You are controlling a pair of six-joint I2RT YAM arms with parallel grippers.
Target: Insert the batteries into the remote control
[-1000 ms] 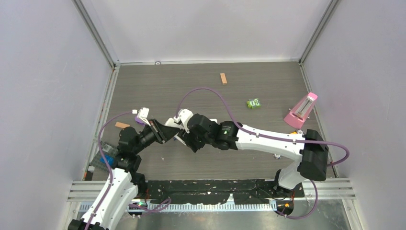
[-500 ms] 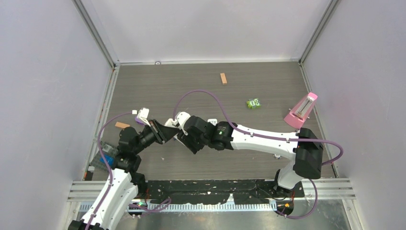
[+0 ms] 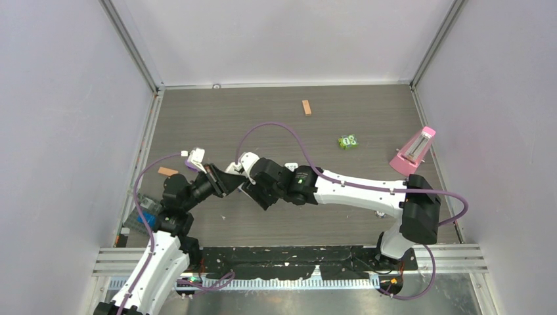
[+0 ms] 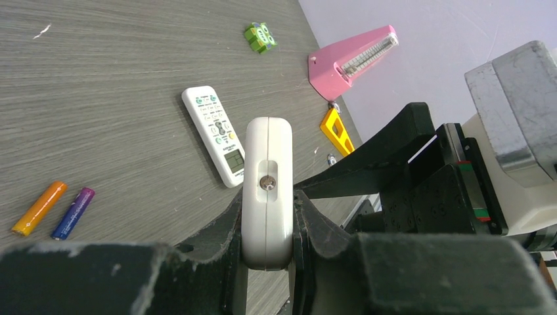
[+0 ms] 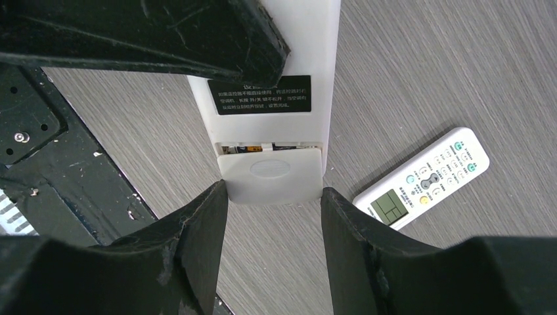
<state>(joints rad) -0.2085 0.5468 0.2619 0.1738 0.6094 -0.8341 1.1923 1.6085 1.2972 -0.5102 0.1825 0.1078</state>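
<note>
Clamping the remote control (image 4: 266, 170) edge-on between its narrow fingers, the left hand (image 4: 266, 223) holds it above the tabletop (image 4: 98, 98), left of centre in the near half of the scene. The remote's labelled back faces the right wrist camera. The right hand (image 5: 272, 191) meets it there, half-spread, with a finger pressed against each side of the battery cover (image 5: 270, 174) at the remote's end. The cover sits slightly out of line with the body, leaving a thin gap at its upper edge; metal contacts show inside the gap, but what else lies there cannot be made out.

Two batteries rest side by side on the tabletop, apart from both hands: the orange battery (image 4: 39, 208) just beside the purple battery (image 4: 73, 212).

A second white remote (image 4: 214, 134) lies face up near them. Farther right stand a pink metronome (image 3: 414, 149) and a green block (image 3: 348, 142), with a wooden block (image 3: 306, 107) toward the far edge.
</note>
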